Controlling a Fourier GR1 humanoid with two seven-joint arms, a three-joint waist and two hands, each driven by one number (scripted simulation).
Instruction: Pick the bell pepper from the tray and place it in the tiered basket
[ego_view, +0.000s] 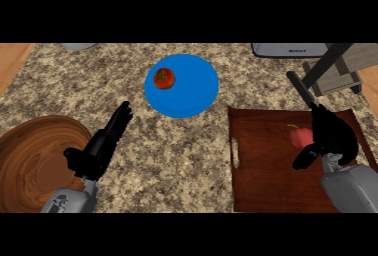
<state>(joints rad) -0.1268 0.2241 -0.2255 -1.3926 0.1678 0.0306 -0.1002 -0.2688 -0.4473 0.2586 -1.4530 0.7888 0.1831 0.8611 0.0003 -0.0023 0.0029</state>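
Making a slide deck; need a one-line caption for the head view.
Right hand beside red bell pepper on brown tray; left hand open.

You have two forearms in view, both coming up from the lower edge; each is a pale grey casing with a smooth, rounded shell. Your left forearm (70, 201) carries a small dark round marking on its grey cover near the wrist; your right forearm (353, 189) looks broader and blockier, with a lighter metallic piece where it meets the wrist. Your left hand (100, 147) is matt black throughout, long and slender, with segmented fingers; your right hand (328, 136) is the same matt black, its thumb a separate stubby black piece.
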